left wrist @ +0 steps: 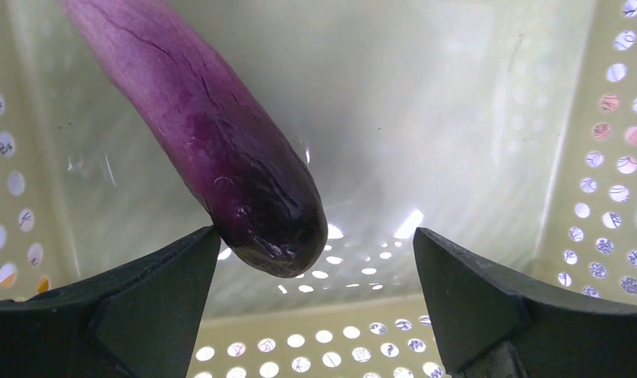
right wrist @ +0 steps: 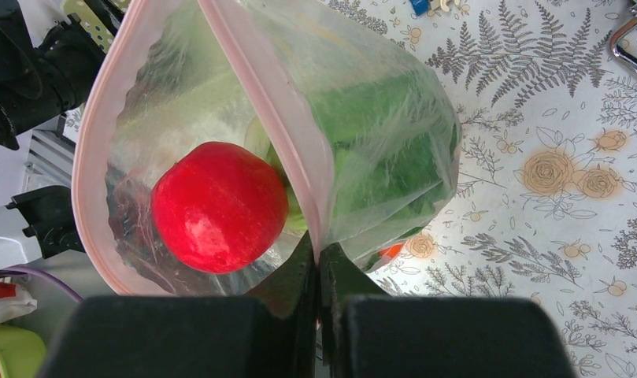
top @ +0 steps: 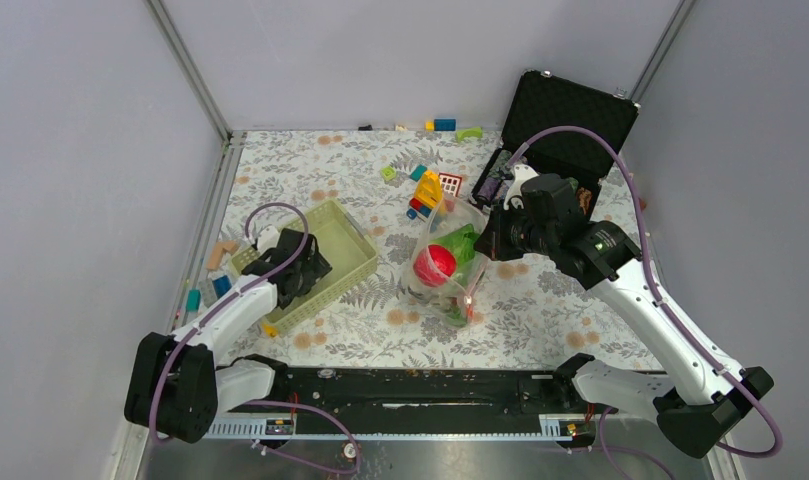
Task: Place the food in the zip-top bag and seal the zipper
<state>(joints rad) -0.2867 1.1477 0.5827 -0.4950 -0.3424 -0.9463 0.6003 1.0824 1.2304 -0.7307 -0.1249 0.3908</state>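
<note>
Right tool (right wrist: pixel 319 260): is pinching the zipper (right wrist: pixel 260 102) between jaws that are pressing tight together, and is holding the mouth of the zip-top bag (right wrist: pixel 394 118) up and gaping.
Zip-top bag: is standing near the middle of the worktop (top: pixel 540 310), with the right tool gripping its far-right edge.
Red round piece (right wrist: pixel 219 206): is sitting inside the zip-top bag, just below the open mouth.
Green leafy pieces (right wrist: pixel 378 157): are lying inside the zip-top bag, beside the red round piece.
Orange piece (right wrist: pixel 390 252): is showing through the zip-top bag's near end; what kind it is cannot be told.
Left tool (left wrist: pixel 315 260): is reaching down into the basket (left wrist: pixel 496 118) with its jaws standing wide and gripping nothing.
Purple eggplant (left wrist: pixel 220 157): is lying in the basket, well apart from the zip-top bag, its dark tip just beside one finger of the left tool; contact cannot be told.
Basket: is sitting on the left-arm side of the zip-top bag, near it but not touching.
Building blocks (top: pixel 427 190): are lying just beyond the zip-top bag's far end.
Black case (top: pixel 570 110): is standing open beyond the zip-top bag, on the right-arm side.
</note>
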